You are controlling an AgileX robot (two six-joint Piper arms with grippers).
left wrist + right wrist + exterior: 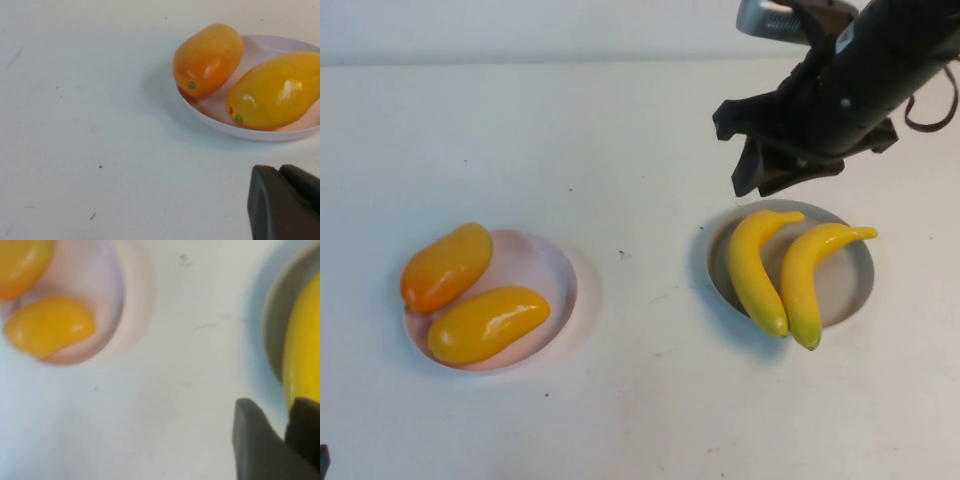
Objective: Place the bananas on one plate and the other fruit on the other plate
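Note:
Two yellow bananas point(755, 270) point(805, 275) lie side by side on the blue-grey plate point(855, 290) at the right. On the pale pink plate point(555, 275) at the left rest an orange fruit point(445, 265) and a golden yellow fruit point(488, 323). My right gripper point(752, 185) hangs above the far edge of the blue-grey plate, empty, its jaws a narrow gap apart. In the right wrist view one banana point(302, 350) shows just past that gripper point(289, 412). My left gripper point(281, 169) is shut and empty, low over the table near the pink plate point(260, 134).
White tabletop lies all round both plates, with a wide bare strip between them point(640, 280). The right arm's dark body point(860, 70) reaches in from the upper right over the table.

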